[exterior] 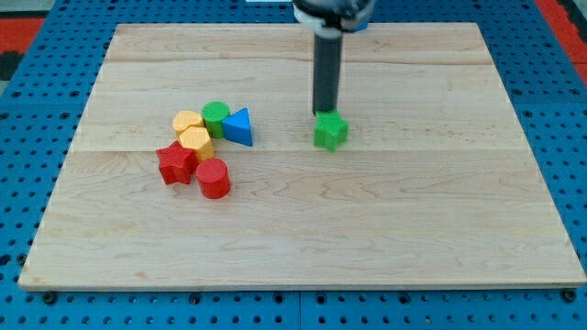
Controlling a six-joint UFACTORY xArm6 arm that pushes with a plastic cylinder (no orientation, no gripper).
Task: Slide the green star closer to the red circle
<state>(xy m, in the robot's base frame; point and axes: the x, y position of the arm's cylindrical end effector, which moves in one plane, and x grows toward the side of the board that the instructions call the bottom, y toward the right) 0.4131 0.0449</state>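
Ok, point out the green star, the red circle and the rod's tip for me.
green star point(331, 131), camera view, its top face.
red circle point(214, 176), camera view, its round top.
my tip point(325, 113), camera view, rod's very end, touching the star's far edge.

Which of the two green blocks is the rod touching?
The green star, alone at the view's right; my tip meets its top edge. The green circle sits in the cluster.

A lab bench — wooden board point(303, 229) on blue perforated base point(559, 137) — robot-test setup.
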